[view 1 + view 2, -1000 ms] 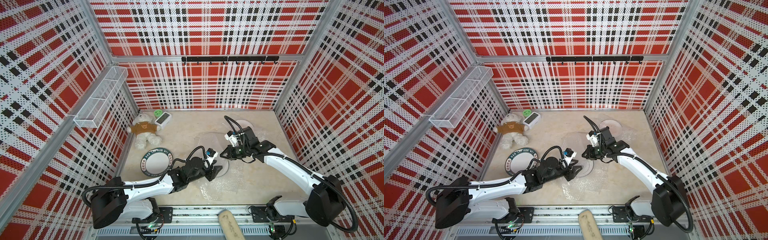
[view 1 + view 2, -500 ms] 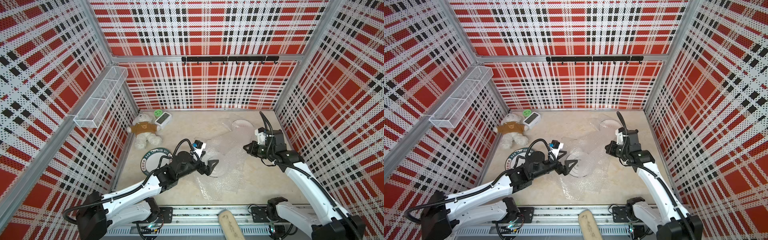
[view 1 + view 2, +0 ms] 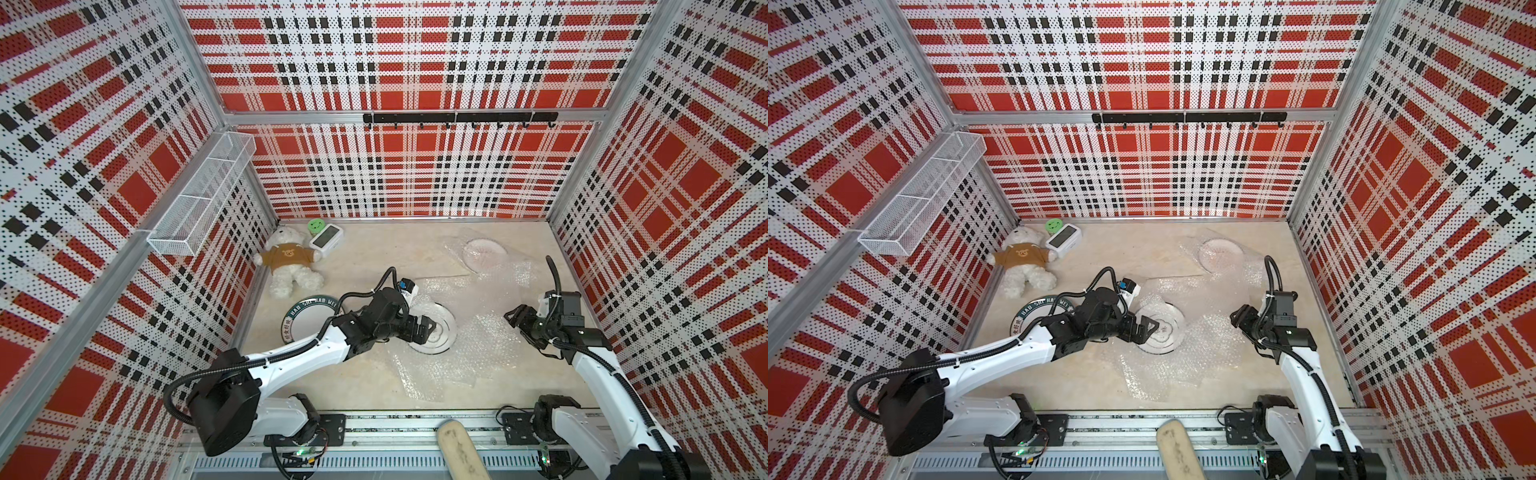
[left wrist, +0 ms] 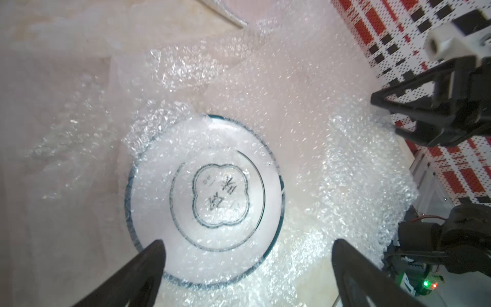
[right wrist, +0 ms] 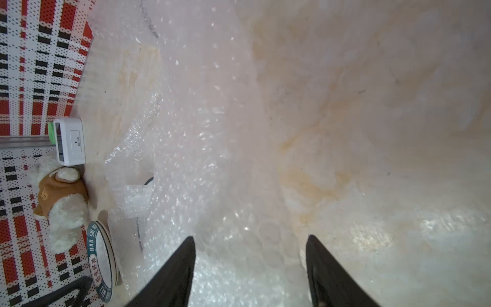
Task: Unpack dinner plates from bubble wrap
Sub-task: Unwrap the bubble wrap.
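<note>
I am seeing a beige rounded handle sticking up at the front rail, between my two arm bases. Just past the front edge of the tabletop, a loose sheet of bubble wrap is spreading across the middle and out toward the right edge.

My left gripper is hovering with its jaws spread wide and empty over the near rim of the emblem plate. That plate is lying flat mid-table on the wrap, with a bubbled layer and a crumpled fold lying over it.

My right gripper is hanging low over the wrap near the right edge, jaws parted and gripping nothing. The sheet's edge is sitting right at its fingertips, and I cannot tell whether they touch.

My left arm is crossing the lettered plate by the left edge. Beyond it, a teddy bear and a white clock are crowding the back left corner. Another wrapped plate is lying near the back right corner. A wire basket and a hook rail are hanging on the walls.
</note>
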Robot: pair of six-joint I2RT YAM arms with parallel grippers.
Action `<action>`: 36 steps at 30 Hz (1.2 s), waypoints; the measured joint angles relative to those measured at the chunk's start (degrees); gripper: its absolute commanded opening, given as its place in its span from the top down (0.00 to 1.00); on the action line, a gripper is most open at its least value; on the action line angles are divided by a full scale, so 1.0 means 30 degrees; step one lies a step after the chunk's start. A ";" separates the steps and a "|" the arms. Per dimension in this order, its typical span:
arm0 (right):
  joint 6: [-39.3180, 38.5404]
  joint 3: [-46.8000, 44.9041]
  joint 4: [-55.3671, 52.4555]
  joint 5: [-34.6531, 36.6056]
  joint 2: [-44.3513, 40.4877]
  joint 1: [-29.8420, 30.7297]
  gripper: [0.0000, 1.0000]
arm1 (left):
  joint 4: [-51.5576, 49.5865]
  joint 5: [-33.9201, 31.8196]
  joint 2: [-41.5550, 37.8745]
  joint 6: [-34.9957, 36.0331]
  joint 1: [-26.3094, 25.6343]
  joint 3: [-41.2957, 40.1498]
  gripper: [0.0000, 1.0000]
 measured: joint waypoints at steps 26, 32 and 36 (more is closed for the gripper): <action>-0.2630 0.3235 0.1945 0.0168 0.3672 0.5748 0.00 | -0.4182 -0.1421 0.3606 0.1763 -0.3104 0.2113 0.31; -0.1639 0.0678 0.4473 -0.1253 0.5428 0.6025 0.00 | -0.5049 -0.2652 0.4605 0.1807 -0.3861 0.2412 0.33; -0.1224 0.0255 0.5559 -0.1858 0.6346 0.6033 0.00 | -0.5523 -0.3512 0.5617 0.1843 -0.4524 0.3257 0.37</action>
